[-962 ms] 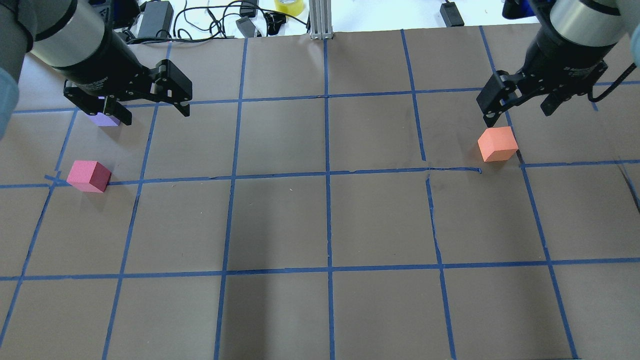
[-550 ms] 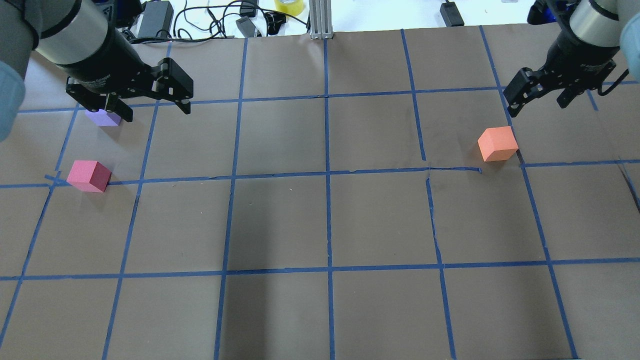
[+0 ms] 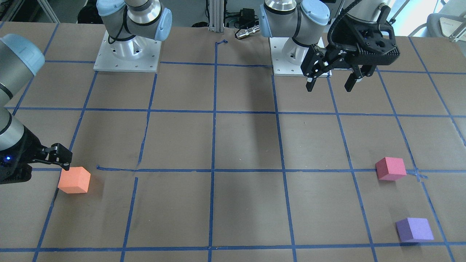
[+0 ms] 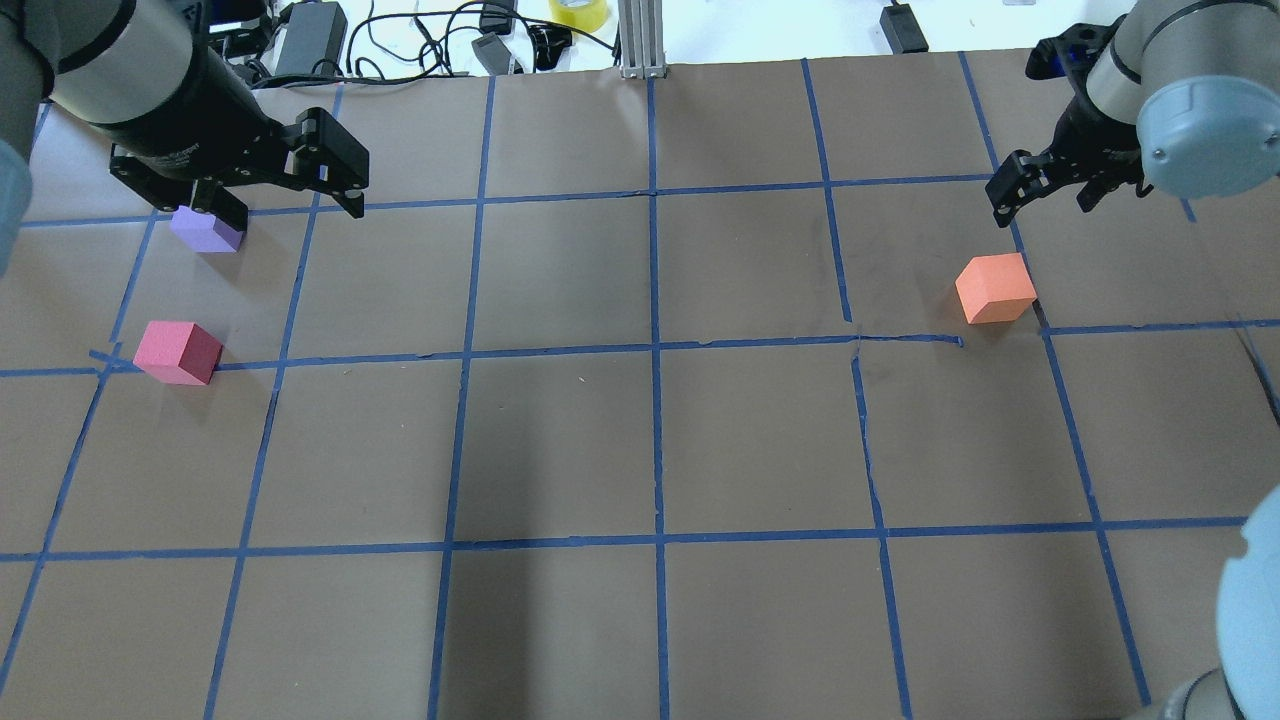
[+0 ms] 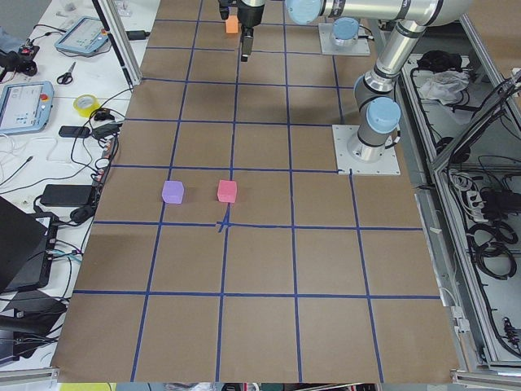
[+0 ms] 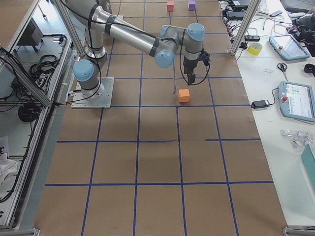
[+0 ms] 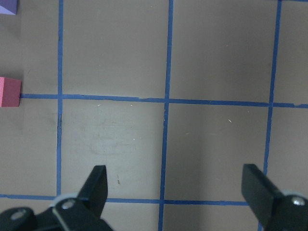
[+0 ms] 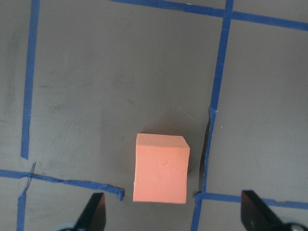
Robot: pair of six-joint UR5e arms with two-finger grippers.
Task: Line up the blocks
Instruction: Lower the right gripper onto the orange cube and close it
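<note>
Overhead, blocks: purple block (image 4: 205, 232) and pink block (image 4: 180, 352) sit near each other at the left of the table (image 4: 560, 450). The orange block (image 4: 995, 288) lies well apart at the right, beside a tape line (image 4: 1063, 400).
Overhead, grippers: left gripper (image 4: 293, 212) is spread wide and empty, one tip overlapping the purple block in this view. The right gripper (image 4: 1043, 205) is spread and empty, just beyond the orange block.
Front: left gripper hangs raised over the robot's side of the table, well apart from the pink and purple blocks. One tip of the right gripper shows just beside the orange block, not touching.
Left side: purple block and pink block lie side by side with a small gap. The orange block is at the far end.
Right side: right gripper points down near the orange block, clear of it.
Left wrist: left gripper is spread wide, with only bare table between its tips. The pink block is at the left edge, the purple block at the top-left corner.
Right wrist: right gripper is spread wide, its tips at the lower corners. The orange block rests flat ahead, between them and untouched.
</note>
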